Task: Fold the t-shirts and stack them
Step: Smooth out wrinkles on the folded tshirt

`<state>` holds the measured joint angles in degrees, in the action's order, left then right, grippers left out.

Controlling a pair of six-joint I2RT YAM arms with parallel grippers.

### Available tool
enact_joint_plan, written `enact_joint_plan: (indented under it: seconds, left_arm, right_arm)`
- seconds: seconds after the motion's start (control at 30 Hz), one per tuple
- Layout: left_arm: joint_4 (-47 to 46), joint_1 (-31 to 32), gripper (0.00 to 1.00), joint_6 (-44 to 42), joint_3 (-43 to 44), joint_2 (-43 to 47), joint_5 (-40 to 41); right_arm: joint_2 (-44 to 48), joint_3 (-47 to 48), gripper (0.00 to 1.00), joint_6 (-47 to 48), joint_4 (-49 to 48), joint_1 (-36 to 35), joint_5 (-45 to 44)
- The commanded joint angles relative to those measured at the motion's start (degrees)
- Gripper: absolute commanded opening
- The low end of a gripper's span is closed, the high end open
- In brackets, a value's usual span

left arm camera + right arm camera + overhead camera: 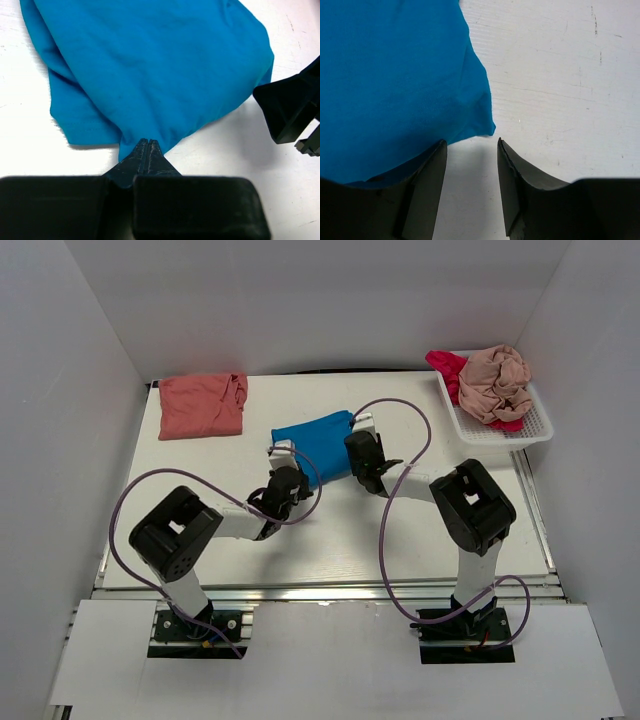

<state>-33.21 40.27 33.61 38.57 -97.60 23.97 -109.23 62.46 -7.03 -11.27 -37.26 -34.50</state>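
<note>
folding the blue t-shirt (pixel 150 65): left fingers (pixel 142 156) clamped on its edge, right fingers (pixel 429 180) apart at another corner, likely needing to close next.

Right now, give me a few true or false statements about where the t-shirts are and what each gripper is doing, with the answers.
1. The left gripper is shut on an edge of the blue t-shirt. True.
2. The right gripper is clamped on the blue t-shirt. False: its jaws stand open at the shirt's edge, with bare table between them.
3. The beige-pink t-shirt sits crumpled in the white basket, on top of the magenta t-shirt. True.
4. The salmon t-shirt lies in the basket too. False: it lies on the table, at the far left corner.
</note>
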Motion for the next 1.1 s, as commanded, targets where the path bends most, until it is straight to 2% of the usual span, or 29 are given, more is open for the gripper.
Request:
enact_joint_plan:
  seconds: [0.0, 0.23, 0.47, 0.67, 0.87, 0.97, 1.07]
  left_arm:
    - [-0.01, 0.42, 0.0, 0.41, -0.25, -0.3, -0.41]
    - [1.74, 1.12, 0.0, 0.76, -1.03, 0.83, 0.2]
    - [6.23, 3.14, 0.0, -0.29, -4.02, 5.31, 4.77]
    - [6.67, 3.15, 0.0, -0.21, -4.47, 3.3, 9.78]
    - [4.65, 3.15, 0.0, -3.54, 1.24, 4.09, 10.05]
    - [5.35, 3.15, 0.0, -6.18, 6.86, 1.9, 12.76]
    - [2.02, 3.15, 0.0, -10.29, 9.68, -0.21, 15.4]
  right_arm:
    - [-0.37, 2.23, 0.5, 0.35, -0.34, -0.01, -2.06]
    - [-1.25, 3.2, 0.52, 0.35, 0.81, 0.34, -3.38]
    - [-1.86, 4.07, 0.54, 0.17, 1.16, 0.43, -3.03]
    - [-1.25, 4.16, 0.54, -0.09, 2.04, 0.34, -3.47]
    - [0.95, 3.46, 0.54, 1.4, -0.86, 0.34, -2.77]
    - [0.95, 6.01, 0.54, 3.94, -1.65, 0.34, -2.15]
    - [1.91, 8.29, 0.55, 5.53, -2.79, 0.34, 0.92]
